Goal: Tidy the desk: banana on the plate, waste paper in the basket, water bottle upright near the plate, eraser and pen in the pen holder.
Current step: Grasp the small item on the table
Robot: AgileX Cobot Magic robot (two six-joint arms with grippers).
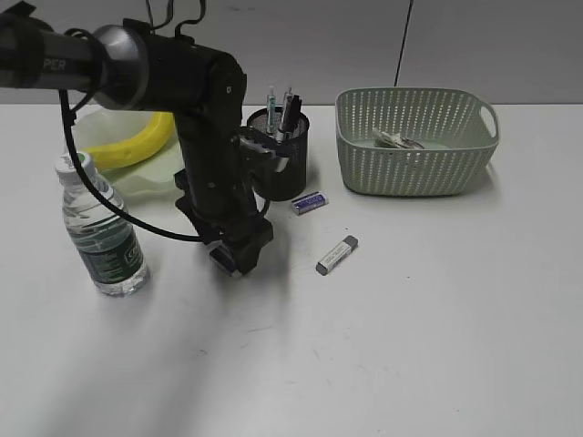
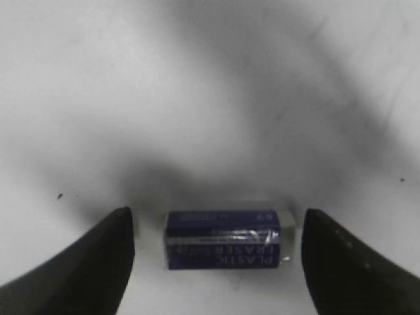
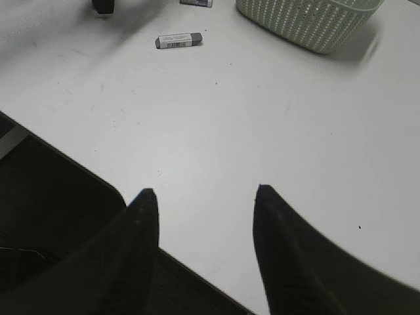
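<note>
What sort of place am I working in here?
Probably an office desk mock-up: a plain white desk against a grey wall, a mesh pen holder with pens, erasers and a basket.

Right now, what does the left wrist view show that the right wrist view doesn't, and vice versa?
Only the left wrist view: the blue eraser's printed sleeve lying close up between the open left gripper's fingers, untouched. Only the right wrist view: the grey eraser, the basket, and the open, empty right gripper. Both share the white desk; another blue block, by the pen holder, is only a cropped sliver at the right wrist view's top edge.
</note>
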